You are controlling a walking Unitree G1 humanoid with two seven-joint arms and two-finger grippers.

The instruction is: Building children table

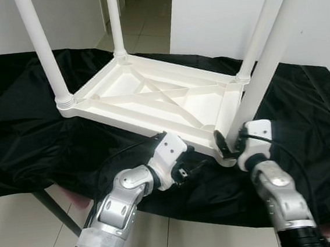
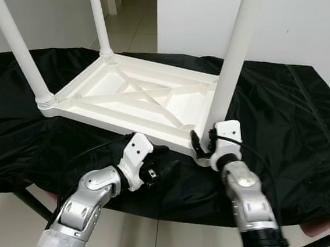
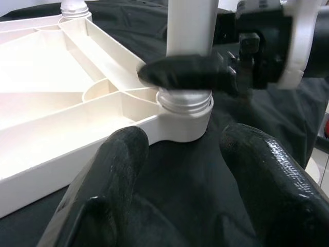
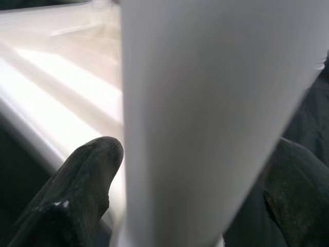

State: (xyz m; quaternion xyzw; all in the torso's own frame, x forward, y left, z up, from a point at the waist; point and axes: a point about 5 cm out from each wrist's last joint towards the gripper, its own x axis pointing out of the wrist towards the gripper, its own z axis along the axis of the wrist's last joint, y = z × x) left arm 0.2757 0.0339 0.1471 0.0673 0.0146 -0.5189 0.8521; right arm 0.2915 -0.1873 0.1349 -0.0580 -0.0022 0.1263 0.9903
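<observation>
A white plastic children's table top (image 1: 150, 95) lies upside down on a black cloth (image 1: 31, 130). Three white legs stand up from its corners: near left (image 1: 44, 53), far left (image 1: 115, 23) and far right (image 1: 258, 33). A fourth leg (image 2: 232, 64) stands in the near right corner socket (image 3: 185, 110). My right gripper (image 2: 205, 146) is open around this leg just above the socket, with one finger (image 4: 87, 175) on each side of it. My left gripper (image 3: 190, 170) is held open above the cloth by the top's front edge, a short way from that corner.
The cloth covers a work table whose front edge (image 1: 180, 215) runs just below my arms, with a metal leg (image 1: 53, 210) underneath. Tiled floor (image 1: 23, 230) lies below, and a white wall (image 1: 213, 14) stands behind.
</observation>
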